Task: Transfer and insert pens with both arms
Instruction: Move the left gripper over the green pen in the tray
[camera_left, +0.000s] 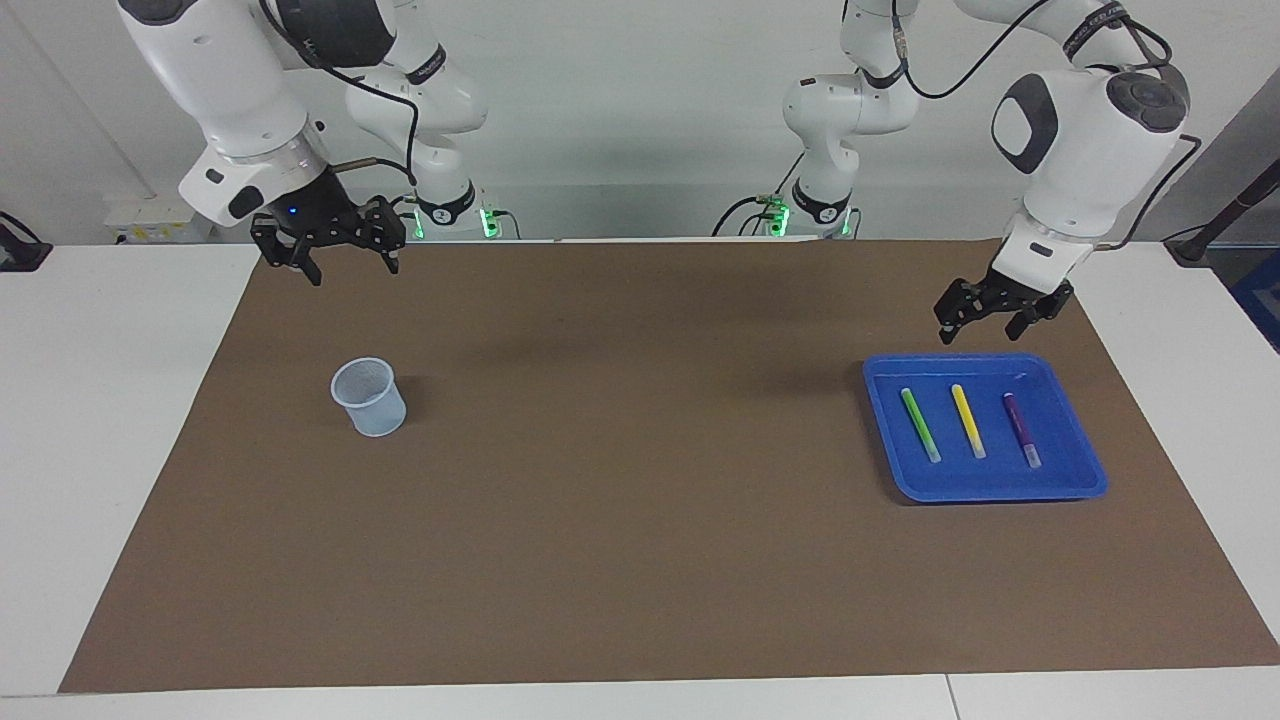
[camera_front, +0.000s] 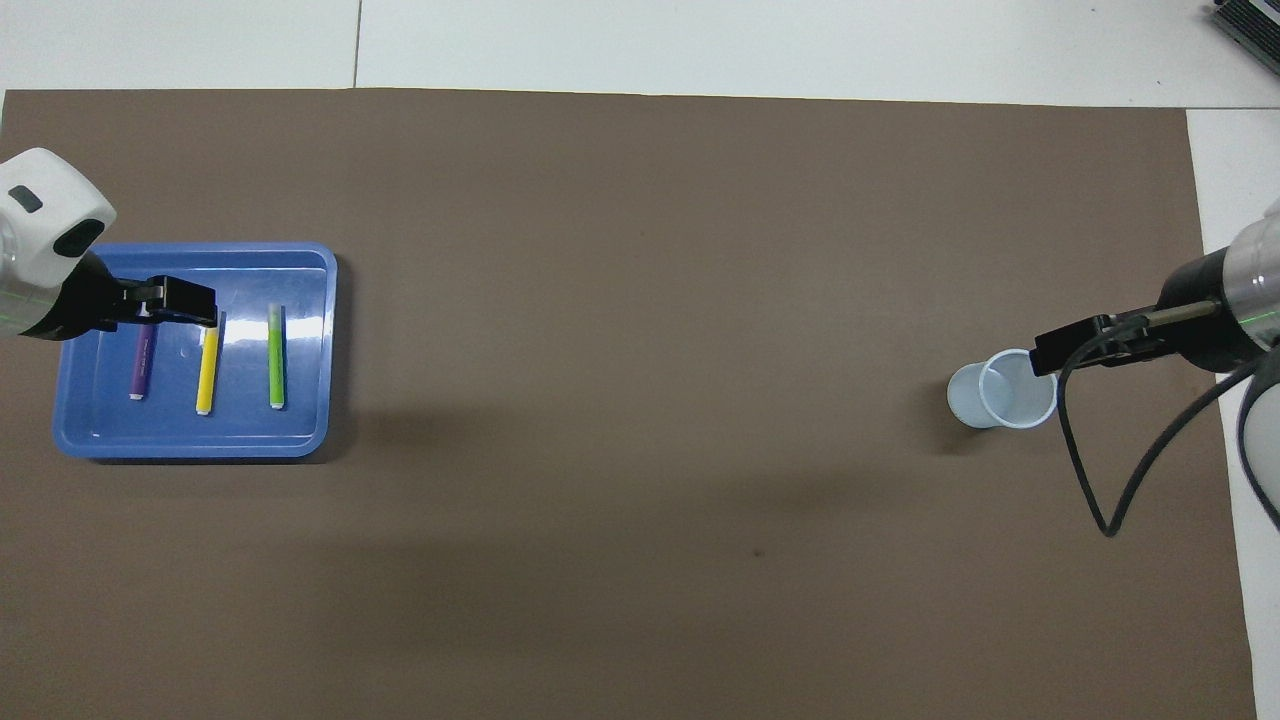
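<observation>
Surface: white counter (camera_left: 120, 420) under brown mat (camera_left: 640, 500) | room: pale wall, upper frame | my left jaws (camera_left: 990, 312) gape above blue tray (camera_left: 1085, 455), frame right | my right jaws (camera_left: 345, 255) gape, upper left.

Robotics lab bench, not a home or shop. Two large white arms (camera_left: 230, 90) hang over a white table (camera_left: 110, 400) mostly covered by a plain brown mat (camera_left: 640, 520), with two smaller white arms (camera_left: 850, 110) showing green base lights along the table's robot-side edge, loose black cables (camera_front: 1100, 480) and a bare pale wall (camera_left: 640, 120). Props are sparse and staged: a blue tray (camera_left: 1085, 470) near the left arm's end, a pale cup (camera_left: 372, 400) near the right arm's end.
</observation>
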